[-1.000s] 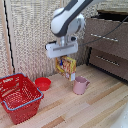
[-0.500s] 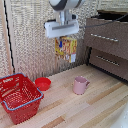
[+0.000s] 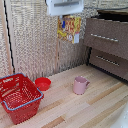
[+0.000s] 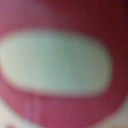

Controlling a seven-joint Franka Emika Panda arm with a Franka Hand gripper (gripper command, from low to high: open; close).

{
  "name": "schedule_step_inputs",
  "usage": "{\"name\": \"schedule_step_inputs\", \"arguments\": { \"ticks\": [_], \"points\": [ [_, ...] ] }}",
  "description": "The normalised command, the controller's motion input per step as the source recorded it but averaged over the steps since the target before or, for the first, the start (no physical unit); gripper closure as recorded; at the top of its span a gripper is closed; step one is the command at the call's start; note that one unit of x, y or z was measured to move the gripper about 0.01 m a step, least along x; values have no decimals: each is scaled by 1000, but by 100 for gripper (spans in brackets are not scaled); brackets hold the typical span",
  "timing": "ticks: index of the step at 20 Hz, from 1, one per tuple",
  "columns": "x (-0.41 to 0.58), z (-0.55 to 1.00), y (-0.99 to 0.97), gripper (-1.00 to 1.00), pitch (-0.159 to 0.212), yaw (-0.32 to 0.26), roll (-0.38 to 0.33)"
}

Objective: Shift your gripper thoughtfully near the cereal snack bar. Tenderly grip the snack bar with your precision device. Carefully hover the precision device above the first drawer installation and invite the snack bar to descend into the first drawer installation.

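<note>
My gripper (image 3: 65, 17) is a white block at the top edge of the exterior view. It is shut on the top of the cereal snack bar (image 3: 70, 29), a yellow and red pack that hangs high above the wooden table. The dark brown cabinet stands to the exterior view's right. Its top drawer (image 3: 102, 31), with a silver bar handle (image 3: 104, 38), sticks out further than the lower drawer (image 3: 107, 67). The bar hangs just left of the top drawer's front, about level with it. The wrist view is a blur of pink-red around a pale oval (image 4: 55, 60).
A pink mug (image 3: 80, 85) stands on the wooden table below the gripper. A red bowl (image 3: 43, 83) and a red shopping basket (image 3: 19, 97) are at the exterior view's left. A woven screen (image 3: 35, 40) forms the back wall.
The gripper has risen with the snack bar, from just above the mug to the top of the view, and shifted slightly towards the cabinet.
</note>
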Motion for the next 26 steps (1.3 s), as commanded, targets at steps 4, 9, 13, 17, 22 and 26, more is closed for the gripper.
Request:
{"name": "schedule_step_inputs", "arguments": {
  "ticks": [4,9,13,17,22,26],
  "points": [
    [12,995,-411,100,-10,3,-31],
    [11,943,-518,100,-8,10,-39],
    [0,867,-789,100,-82,39,1],
    [0,701,-934,100,-76,52,12],
    [0,582,-965,100,-10,52,8],
    [0,402,-986,100,25,30,2]
  ]
}}
